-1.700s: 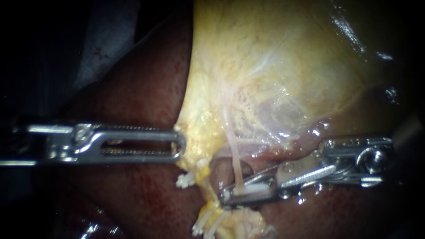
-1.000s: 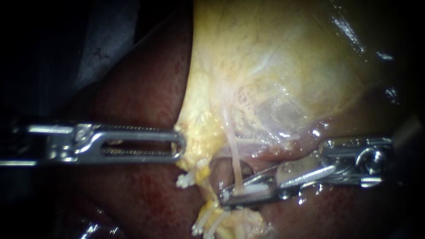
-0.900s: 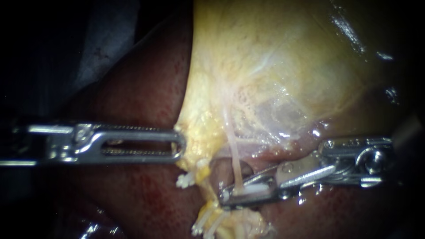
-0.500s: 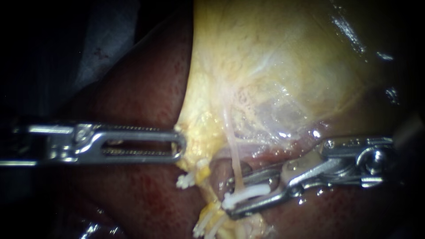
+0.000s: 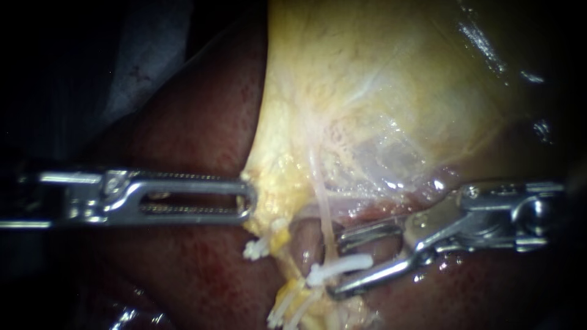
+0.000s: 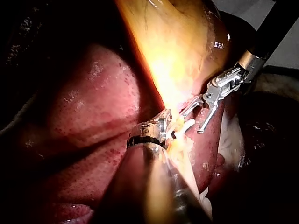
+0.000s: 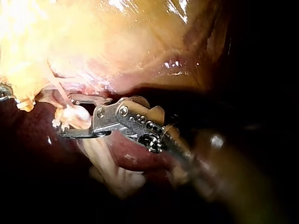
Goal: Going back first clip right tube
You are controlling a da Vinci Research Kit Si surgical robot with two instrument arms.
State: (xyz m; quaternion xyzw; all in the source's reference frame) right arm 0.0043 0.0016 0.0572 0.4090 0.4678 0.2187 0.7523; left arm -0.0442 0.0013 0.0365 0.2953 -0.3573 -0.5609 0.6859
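Where the clip sits: clip [image 5: 351, 264], white, crosswise on the right tube [image 5: 324, 214], low on it, just above the frayed yellow tissue at the bottom of the endoscope view.
Right instrument [image 5: 337, 264]: shaft in from the right, jaws apart with a clear gap. The clip lies in that gap; the upper jaw is clear of it and the lower jaw runs just under it.
Right wrist view: right instrument [image 7: 67, 116] with both jaws spread, clip [image 7: 77, 114] a pale blob between the tips, tube rising from it into bright yellow tissue.
Other clips [image 5: 254, 249]: white, on a yellow strand left of the right tube; more of them lower down. They are apart from both instruments.
Left instrument [image 5: 247, 201]: shaft in from the left, level, windowed jaws together and clamped on the gallbladder's yellow edge, which is drawn to a point at the tip.
Left wrist view: left instrument [image 6: 166, 119] biting yellow tissue, with the right instrument [image 6: 191, 122] just ahead of it, jaws spread around the clip [image 6: 186, 125].
Gallbladder [image 5: 379, 91]: broad yellow sheet above both tips — wet glints, the right tube coming down out of its lower edge.
Liver [image 5: 195, 122]: dark red, behind and below the left instrument, and also under the right jaws.
Cloth [image 5: 153, 49]: grey, far upper left, dim.
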